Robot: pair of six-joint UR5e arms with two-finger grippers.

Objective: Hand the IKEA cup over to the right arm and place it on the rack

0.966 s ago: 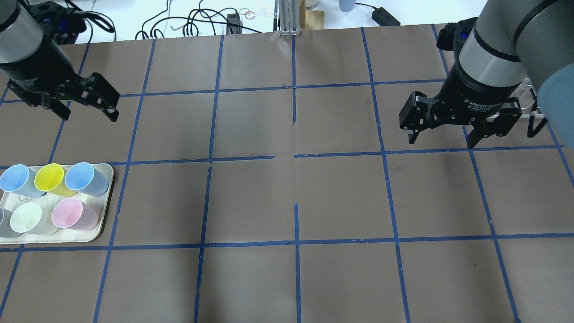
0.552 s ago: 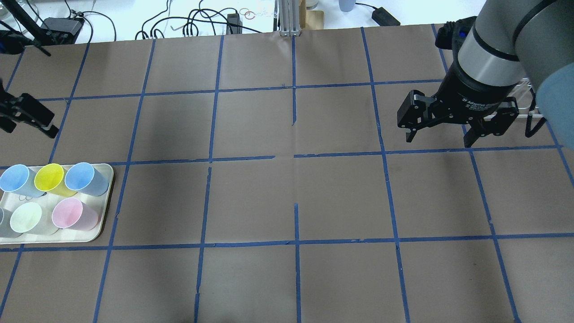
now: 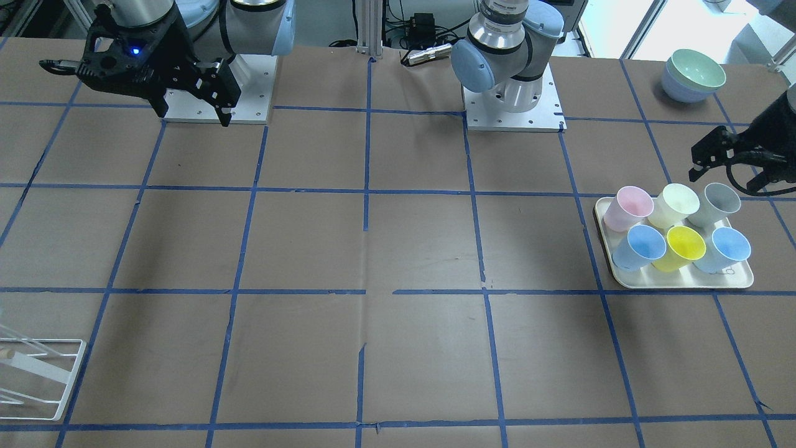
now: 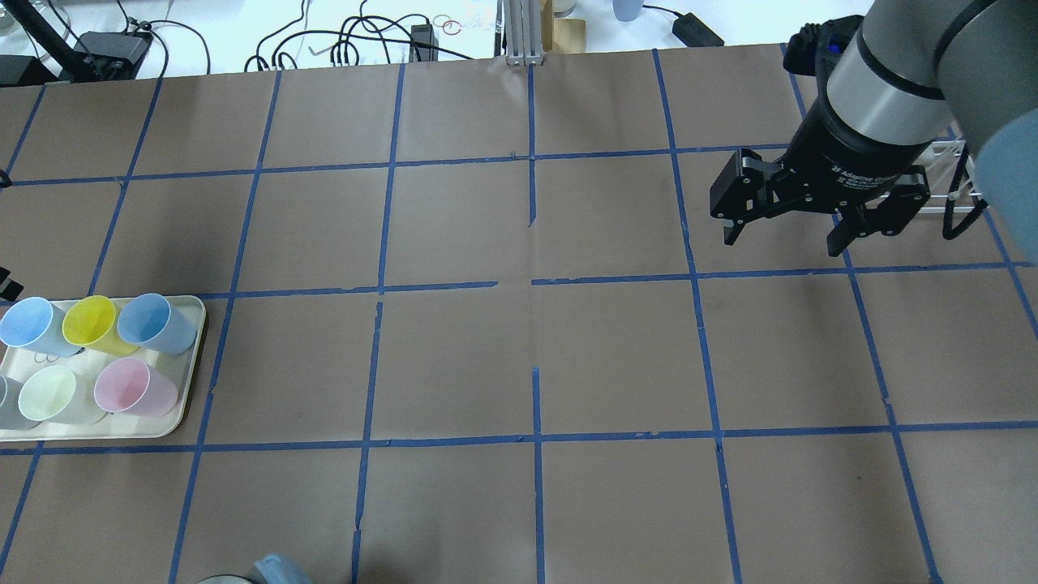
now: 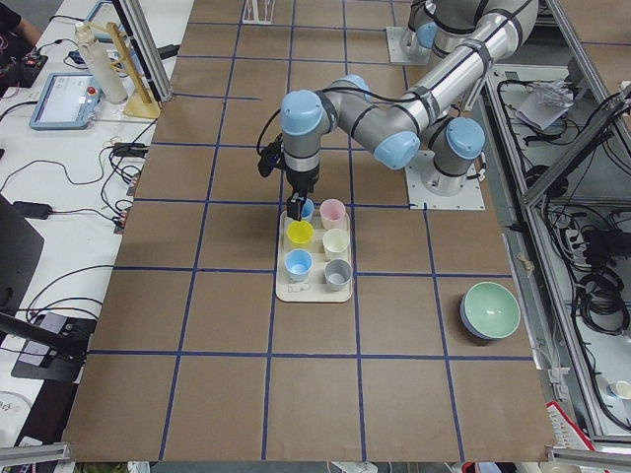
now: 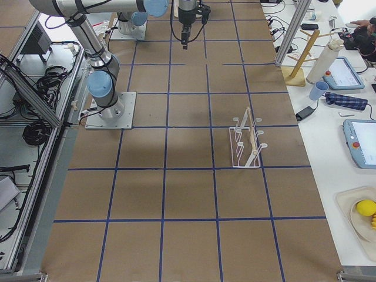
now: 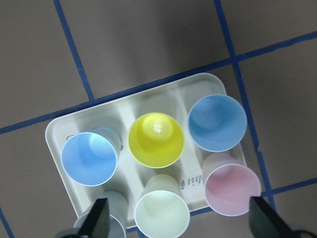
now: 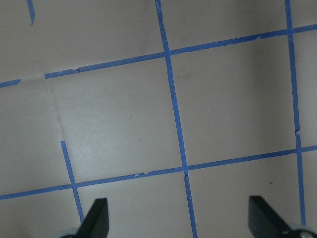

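Note:
The IKEA cup (image 3: 721,202), pale grey, stands upright on the cream tray (image 3: 684,283), in the corner nearest the robot. It also shows at the overhead view's left edge (image 4: 6,403) and in the left wrist view (image 7: 118,218). My left gripper (image 3: 727,174) hangs open above the tray; in its wrist view the left gripper (image 7: 181,223) looks straight down on the cups. My right gripper (image 4: 782,238) is open and empty over bare table, away from the white wire rack (image 6: 247,141).
Two light blue cups (image 4: 154,323), a yellow cup (image 4: 89,320), a pink cup (image 4: 130,388) and a pale green cup (image 4: 49,393) share the tray. Stacked bowls (image 3: 693,74) sit near the left arm's table corner. Cables lie beyond the far edge.
My left gripper has moved out of the overhead view's left edge and now hangs over the tray. My right gripper has barely moved. Both stay open.

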